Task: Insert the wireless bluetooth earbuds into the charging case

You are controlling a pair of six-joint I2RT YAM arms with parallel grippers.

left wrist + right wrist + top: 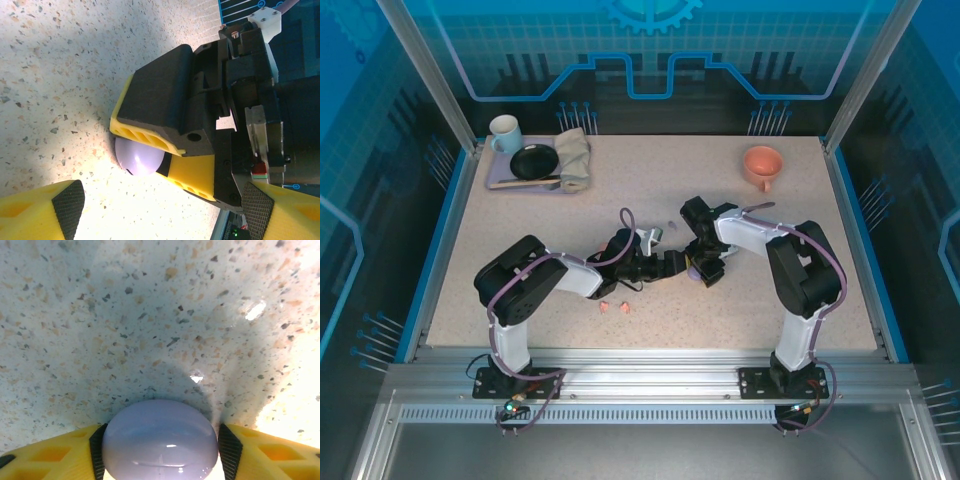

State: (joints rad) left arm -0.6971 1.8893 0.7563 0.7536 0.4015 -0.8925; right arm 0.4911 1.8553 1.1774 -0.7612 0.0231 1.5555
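Speckled beige table [520, 215] inside a blue-lit enclosure with printed back panels [650, 45]. Far left: a tray [500, 183] holding a white mug [504, 132], a black plate [534, 161] and a folded cloth [574, 157]. Far right: an orange cup [761, 164].

At table centre the right gripper [160, 452] is clamped on the lilac charging case [160, 437], which rests on the surface. The left gripper [160, 205] stands just beside it, fingers spread and holding nothing. Two salmon-pink earbuds [606, 307] lie loose on the table, near-left of the case.
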